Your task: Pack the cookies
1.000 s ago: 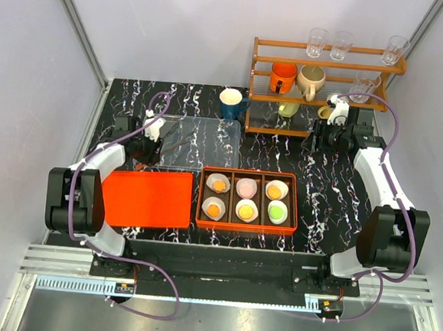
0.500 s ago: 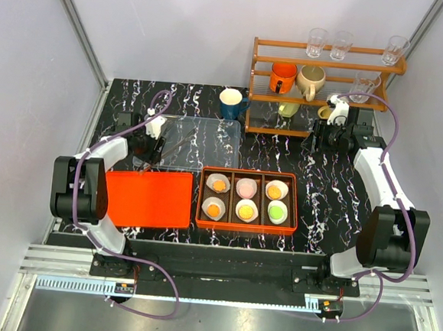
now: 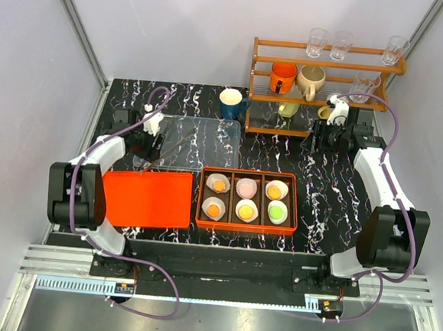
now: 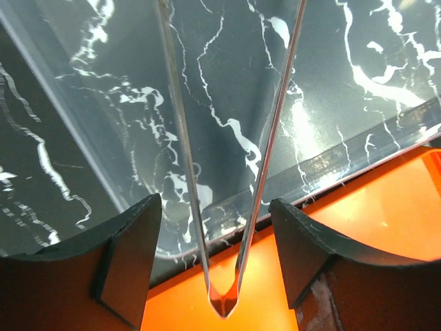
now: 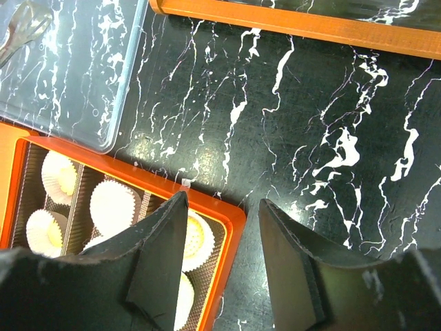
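Six cookies sit in white liners in the orange box (image 3: 246, 226): orange ones (image 3: 218, 184), a pink one (image 3: 246, 187) and a green one (image 3: 278, 212). My left gripper (image 3: 150, 151) (image 4: 215, 203) is open at the near left corner of the clear tray (image 3: 201, 129). Its jaws straddle metal tongs (image 4: 222, 300) without touching them. The tongs' joined end lies over the orange lid (image 3: 146, 198). My right gripper (image 3: 320, 136) (image 5: 224, 201) is open and empty above the table near the shelf. The right wrist view shows the box corner (image 5: 231, 215).
A wooden shelf (image 3: 325, 65) with mugs and glasses stands at the back right. A blue mug (image 3: 231, 103) stands beside it. The orange lid lies flat left of the box, touching the clear tray's near edge.
My left gripper has shifted slightly toward the back over the tongs. The right arm, box and lid have not moved.
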Available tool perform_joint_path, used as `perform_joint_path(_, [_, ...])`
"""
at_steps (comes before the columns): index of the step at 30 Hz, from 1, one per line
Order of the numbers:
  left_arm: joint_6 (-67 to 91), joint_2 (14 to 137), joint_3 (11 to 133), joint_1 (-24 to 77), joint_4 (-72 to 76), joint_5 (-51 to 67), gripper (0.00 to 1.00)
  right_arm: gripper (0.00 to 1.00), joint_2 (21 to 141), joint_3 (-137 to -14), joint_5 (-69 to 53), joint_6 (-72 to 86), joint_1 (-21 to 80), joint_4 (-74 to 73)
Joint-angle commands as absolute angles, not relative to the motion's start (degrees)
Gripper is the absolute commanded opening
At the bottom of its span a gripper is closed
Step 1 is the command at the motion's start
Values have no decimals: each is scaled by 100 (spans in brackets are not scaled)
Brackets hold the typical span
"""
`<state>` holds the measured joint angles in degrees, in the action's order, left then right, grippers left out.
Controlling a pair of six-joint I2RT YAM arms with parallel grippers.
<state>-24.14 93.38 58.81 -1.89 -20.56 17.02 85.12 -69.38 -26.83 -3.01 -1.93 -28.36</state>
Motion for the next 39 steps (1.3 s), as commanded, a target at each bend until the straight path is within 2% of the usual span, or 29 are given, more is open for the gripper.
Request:
perform_joint_path(1, [-2364,8562,6073,-360,-2056,1731,69,55,8236,-7075,-2900,-404,-193,-2847])
perform_joint_path(4, [-2373,8192,6073,-509,-2311,1793,71,55,8156,-7207,-2848,-474,-36,-2996])
perform_joint_path(9, [-2697,7454,5837,-869,-2987,1425,71,56,8174,-7690,-2199,-834,938,-3427])
perform_joint_path(19, [-3761,6496,5274,-2468,-4350,1240,71,56,8709,-8744,-2118,-1072,2309,-3894])
perform_joint_path(27, [-4271,6495,4773,-3348,-4483,1415,71,56,9702,-9623,-2082,-1248,3225,-4183])
perform_joint_path(39, [-4280,6864,4324,-3349,-4096,1433,71,56,10353,-10160,-2074,-1178,3814,-4175])
